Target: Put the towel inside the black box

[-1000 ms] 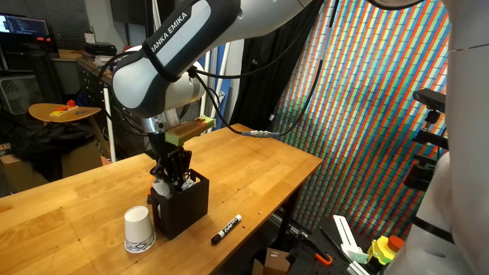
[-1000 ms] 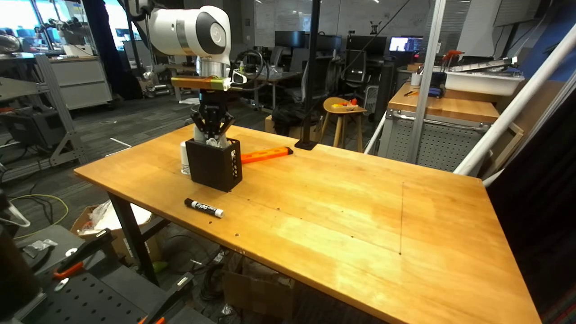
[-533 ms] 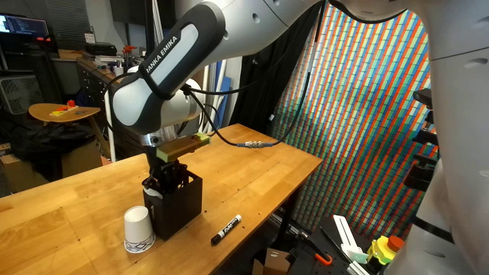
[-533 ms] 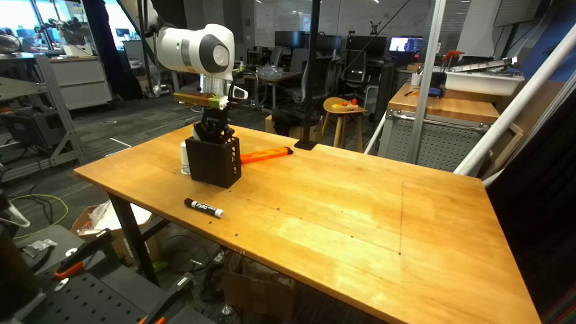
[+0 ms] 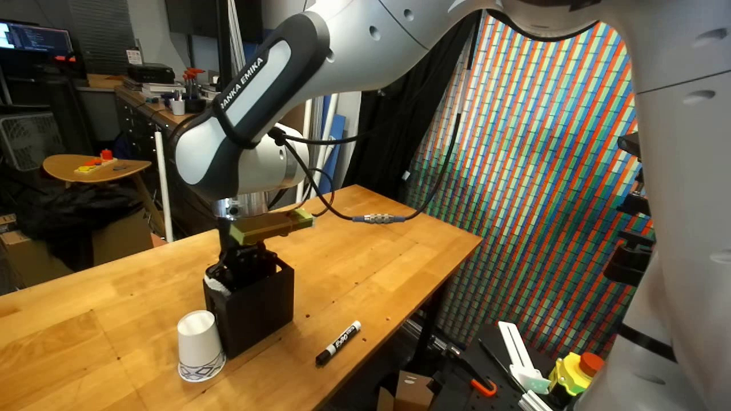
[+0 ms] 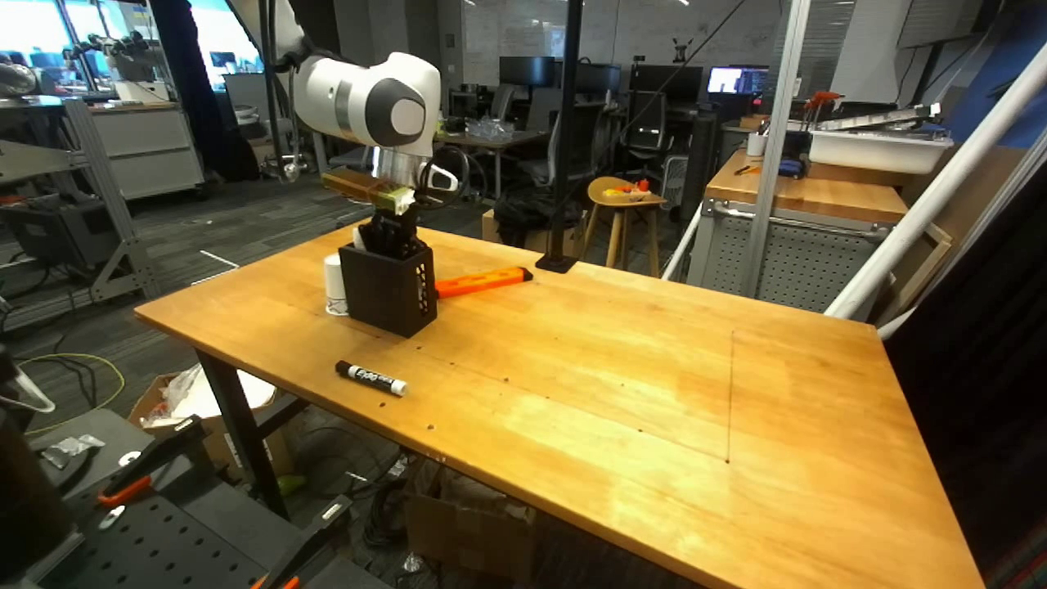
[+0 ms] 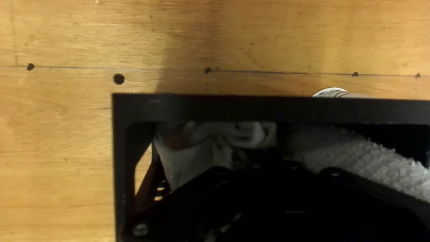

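The towel point(image 7: 356, 159) is down in the box point(image 5: 260, 317), one fold showing at the edge by the cup point(image 5: 200, 345), my gripper point(image 7: 263, 165) in there too, fingers together. Looks like the tuck-in; next I'd loosen and lift straight up. Shadow swallows my fingertips: whether they pinch the towel, I can't tell.
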`<state>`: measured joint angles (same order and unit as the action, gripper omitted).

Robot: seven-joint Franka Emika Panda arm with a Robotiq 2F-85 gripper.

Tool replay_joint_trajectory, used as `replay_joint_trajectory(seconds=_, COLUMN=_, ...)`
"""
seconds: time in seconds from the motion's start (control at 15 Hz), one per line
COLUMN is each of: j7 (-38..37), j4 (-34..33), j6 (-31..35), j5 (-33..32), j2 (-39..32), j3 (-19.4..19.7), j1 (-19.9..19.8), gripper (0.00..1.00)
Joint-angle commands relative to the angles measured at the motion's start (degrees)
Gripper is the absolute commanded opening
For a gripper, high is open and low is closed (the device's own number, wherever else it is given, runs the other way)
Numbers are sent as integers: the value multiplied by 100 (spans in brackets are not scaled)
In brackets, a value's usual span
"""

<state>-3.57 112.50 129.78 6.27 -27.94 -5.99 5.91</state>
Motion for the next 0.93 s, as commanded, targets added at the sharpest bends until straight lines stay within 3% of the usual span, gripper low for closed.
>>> replay_joint_trajectory(seconds=0.0, j7=89, j4=265, j6=-29, j5=127, j2=395, j3=-8, j1=-92, gripper=33)
replay_joint_trajectory(seconds=0.6, j7=-16, j4=-145, j6=-1235, j5=-600, j2=1220, j3=-2, j1=171, gripper=99)
replay_joint_trajectory(seconds=0.67, j7=-9, j4=-240, j6=-1356, j5=-681, j2=1251, j3=-31, j1=218, gripper=100)
replay_joint_trajectory(seconds=0.73, j7=4, j4=-330, j6=-1468, j5=-772, j2=1269, j3=-64, j1=276, gripper=93)
replay_joint_trajectory(seconds=0.8, j7=1, j4=-430, j6=-1553, j5=-837, j2=1258, j3=-98, j1=328, gripper=70)
replay_joint_trajectory(seconds=0.87, j7=12, j4=-546, j6=-1636, j5=-884, j2=1217, j3=-149, j1=392, gripper=69)
